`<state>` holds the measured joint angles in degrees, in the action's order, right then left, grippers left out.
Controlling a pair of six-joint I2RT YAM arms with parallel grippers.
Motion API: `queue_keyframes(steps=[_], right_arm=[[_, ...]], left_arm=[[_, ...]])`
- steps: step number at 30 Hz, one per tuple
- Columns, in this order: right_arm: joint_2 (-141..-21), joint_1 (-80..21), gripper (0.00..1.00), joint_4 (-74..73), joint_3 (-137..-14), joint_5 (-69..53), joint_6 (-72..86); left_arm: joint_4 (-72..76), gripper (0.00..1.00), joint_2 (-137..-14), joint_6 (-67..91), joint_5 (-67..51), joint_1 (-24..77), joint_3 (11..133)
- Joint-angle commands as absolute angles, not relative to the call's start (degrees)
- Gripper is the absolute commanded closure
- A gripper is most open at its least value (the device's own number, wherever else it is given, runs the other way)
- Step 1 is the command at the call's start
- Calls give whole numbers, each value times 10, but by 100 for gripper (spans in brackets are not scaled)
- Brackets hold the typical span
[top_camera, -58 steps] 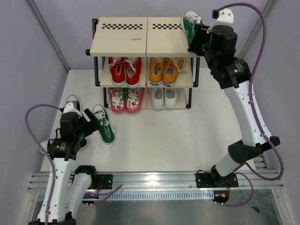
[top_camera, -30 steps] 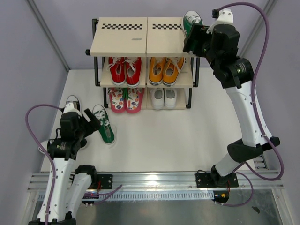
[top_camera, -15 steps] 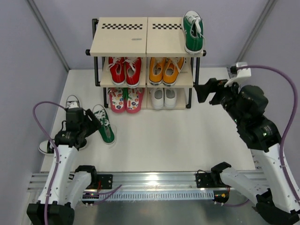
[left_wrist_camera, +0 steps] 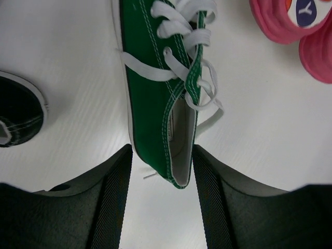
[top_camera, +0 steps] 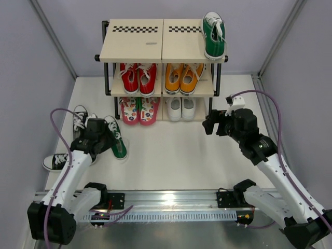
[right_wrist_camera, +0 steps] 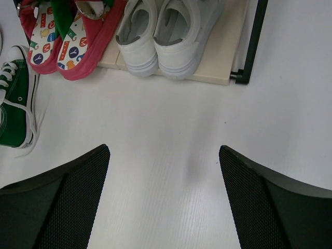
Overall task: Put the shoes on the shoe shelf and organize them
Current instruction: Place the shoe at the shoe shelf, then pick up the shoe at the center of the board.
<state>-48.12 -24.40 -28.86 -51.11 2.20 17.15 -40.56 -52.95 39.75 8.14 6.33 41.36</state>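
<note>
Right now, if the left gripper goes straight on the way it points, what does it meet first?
The green sneaker on the floor: its heel sits between the fingers of the left gripper, so it would likely press straight into the shoe. How much gap is left I cannot tell.

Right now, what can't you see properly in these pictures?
- Left wrist view: toe of the green sneaker, cut off by the top edge; whether the left gripper actually touches its heel.
- Top view: that gripper's fingertips, hidden under its own wrist.
- Right wrist view: white shoes and flip-flops, cut off at the top.
</note>
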Motion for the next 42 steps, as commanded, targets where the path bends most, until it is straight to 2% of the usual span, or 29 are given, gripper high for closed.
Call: queue_keyframes(steps=[1, 10, 20, 30, 33, 36, 37, 39, 42], right_arm=[[-471, -245, 10, -246, -496, 33, 183], [-466, -246, 9, -272, -474, 54, 183], [-488, -246, 9, -263, -469, 48, 192], [-503, -245, 9, -252, -473, 25, 203], [-510, -245, 9, -249, -474, 12, 207], [-517, -245, 9, -244, -472, 9, 211], [-519, -245, 9, -243, -471, -14, 212], [-523, -246, 9, -242, -469, -16, 212], [-532, -246, 9, -241, -468, -16, 213]], left_arm=[[-368, 47, -560, 444, 137, 121, 399], [-359, 47, -582, 473, 200, 146, 374], [-287, 51, -622, 476, 159, 146, 337], [-273, 55, -657, 468, 199, 146, 325], [-273, 61, -660, 468, 202, 146, 326], [-279, 79, -650, 471, 204, 146, 328], [-282, 90, -646, 471, 203, 146, 330], [-304, 100, -629, 472, 208, 146, 342], [-348, 100, -604, 484, 233, 146, 359]])
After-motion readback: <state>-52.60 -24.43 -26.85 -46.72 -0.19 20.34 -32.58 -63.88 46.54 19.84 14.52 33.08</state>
